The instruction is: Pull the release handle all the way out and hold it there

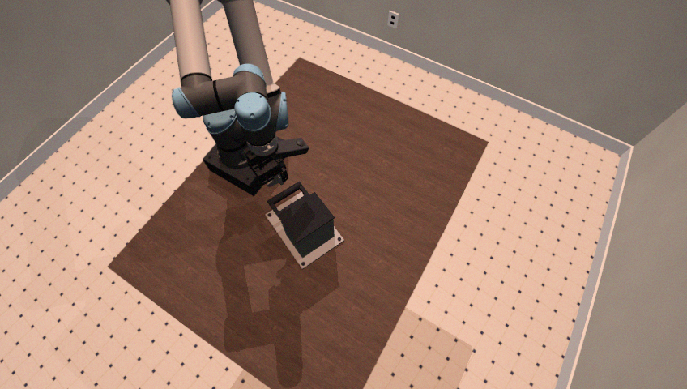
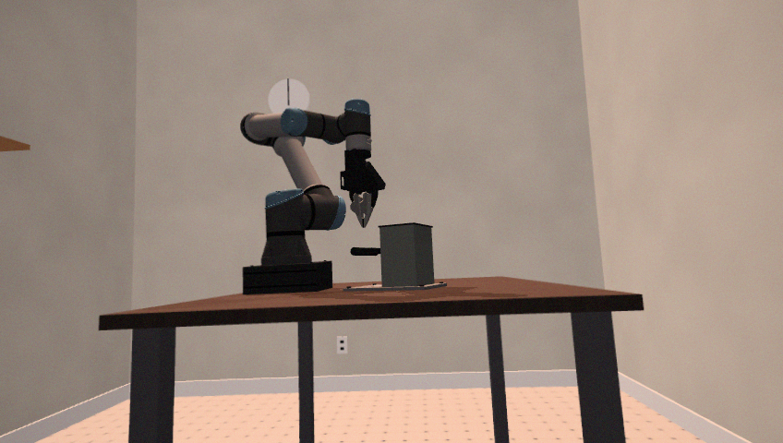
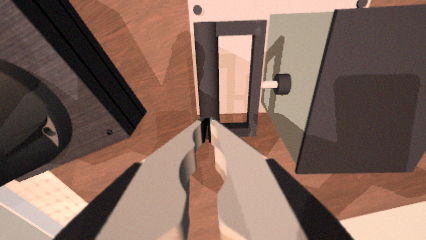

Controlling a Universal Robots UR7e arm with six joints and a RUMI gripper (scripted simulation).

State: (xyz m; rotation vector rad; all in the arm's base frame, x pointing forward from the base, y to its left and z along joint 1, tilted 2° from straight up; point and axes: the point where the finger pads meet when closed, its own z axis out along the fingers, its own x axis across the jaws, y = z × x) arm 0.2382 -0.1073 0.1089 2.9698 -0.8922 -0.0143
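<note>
The release handle (image 1: 288, 194) is a dark rectangular loop sticking out of a dark grey box housing (image 1: 309, 221) on a pale baseplate (image 1: 317, 253). In the side view the handle's grip (image 2: 365, 251) juts left of the housing (image 2: 405, 254). My gripper (image 2: 363, 221) hangs point-down a little above the grip, apart from it. The fingers are shut together with nothing between them. In the wrist view the closed fingertips (image 3: 205, 131) sit over the near end of the grip bar (image 3: 207, 75). A short pale rod (image 3: 270, 84) joins the handle to the housing (image 3: 370, 90).
The arm's black base block (image 1: 234, 169) stands close to the left of the handle and fills the left of the wrist view (image 3: 55, 85). The housing stands on a brown wooden table (image 2: 384, 302) with dark legs.
</note>
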